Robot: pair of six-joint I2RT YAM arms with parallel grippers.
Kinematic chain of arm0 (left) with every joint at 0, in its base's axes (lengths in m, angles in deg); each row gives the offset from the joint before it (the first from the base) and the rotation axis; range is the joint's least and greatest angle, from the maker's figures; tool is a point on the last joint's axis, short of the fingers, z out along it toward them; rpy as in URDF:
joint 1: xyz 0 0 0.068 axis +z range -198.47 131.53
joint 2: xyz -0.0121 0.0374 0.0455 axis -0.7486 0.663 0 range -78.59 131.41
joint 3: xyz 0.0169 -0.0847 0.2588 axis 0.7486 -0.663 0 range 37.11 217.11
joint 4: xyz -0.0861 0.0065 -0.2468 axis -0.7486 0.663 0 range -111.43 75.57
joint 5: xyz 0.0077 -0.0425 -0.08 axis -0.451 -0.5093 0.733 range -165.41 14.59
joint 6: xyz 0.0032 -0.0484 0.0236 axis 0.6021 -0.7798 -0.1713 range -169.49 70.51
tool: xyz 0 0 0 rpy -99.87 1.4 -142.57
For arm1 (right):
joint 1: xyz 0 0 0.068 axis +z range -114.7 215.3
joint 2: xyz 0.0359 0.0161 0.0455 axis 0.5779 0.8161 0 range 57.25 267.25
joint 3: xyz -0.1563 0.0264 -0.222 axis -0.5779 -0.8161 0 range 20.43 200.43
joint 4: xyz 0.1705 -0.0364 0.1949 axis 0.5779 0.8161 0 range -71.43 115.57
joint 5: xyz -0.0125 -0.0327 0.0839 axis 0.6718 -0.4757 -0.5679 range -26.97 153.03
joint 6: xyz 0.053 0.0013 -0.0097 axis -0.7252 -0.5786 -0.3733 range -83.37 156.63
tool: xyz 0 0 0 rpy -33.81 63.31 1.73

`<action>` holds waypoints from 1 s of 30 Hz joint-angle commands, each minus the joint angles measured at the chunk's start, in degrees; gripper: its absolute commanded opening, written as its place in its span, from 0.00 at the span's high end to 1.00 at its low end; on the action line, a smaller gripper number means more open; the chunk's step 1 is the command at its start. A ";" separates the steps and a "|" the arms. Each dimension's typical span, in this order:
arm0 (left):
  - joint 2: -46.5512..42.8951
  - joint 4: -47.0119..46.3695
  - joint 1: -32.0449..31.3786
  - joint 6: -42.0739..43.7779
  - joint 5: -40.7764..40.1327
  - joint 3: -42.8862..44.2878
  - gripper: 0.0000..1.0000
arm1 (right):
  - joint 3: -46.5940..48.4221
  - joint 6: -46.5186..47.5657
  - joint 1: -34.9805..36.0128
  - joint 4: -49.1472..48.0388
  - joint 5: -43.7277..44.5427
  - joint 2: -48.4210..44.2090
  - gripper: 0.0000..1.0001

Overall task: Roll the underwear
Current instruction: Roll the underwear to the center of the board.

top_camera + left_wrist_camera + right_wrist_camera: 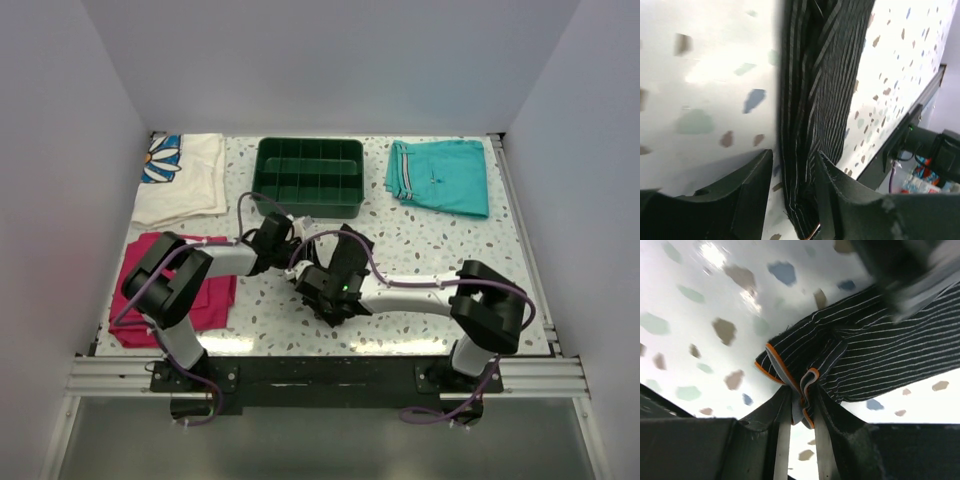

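The underwear (875, 355) is black, finely striped fabric bunched into a long narrow band on the speckled table. My right gripper (802, 407) is shut on its orange-edged hem (807, 377), which folds up between the fingers. In the left wrist view the underwear (815, 90) runs lengthwise between the jaws of my left gripper (792, 192). Those jaws stand open, the right finger (832, 195) against the cloth and the left finger (752, 187) a little apart from it. From above, both grippers (293, 262) (318, 292) meet at the table's middle and hide most of the garment.
A green divided tray (310, 150) stands at the back centre. Teal shorts (440, 175) lie at the back right. A white flowered cloth (180, 180) lies at the back left, and a magenta folded cloth (215, 300) under the left arm. The table's metal front rail (920, 100) is close.
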 commanded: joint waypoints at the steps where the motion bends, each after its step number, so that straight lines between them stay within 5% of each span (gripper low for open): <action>1: 0.17 10.12 2.89 5.81 -11.32 -1.27 0.53 | 4.61 -3.74 0.15 -1.80 -4.23 2.78 0.65; 9: 0.34 9.32 2.98 6.69 -8.33 -4.33 0.51 | 4.62 -6.20 0.15 -2.33 -1.00 -0.28 0.29; 25: -1.25 5.64 -0.27 6.70 -1.65 -11.81 0.50 | -1.62 -3.03 0.06 1.90 7.10 -12.33 0.26; 30: 0.52 3.26 -2.20 5.82 -2.08 -12.34 0.57 | -3.11 -3.21 0.06 0.76 4.83 -12.87 0.26</action>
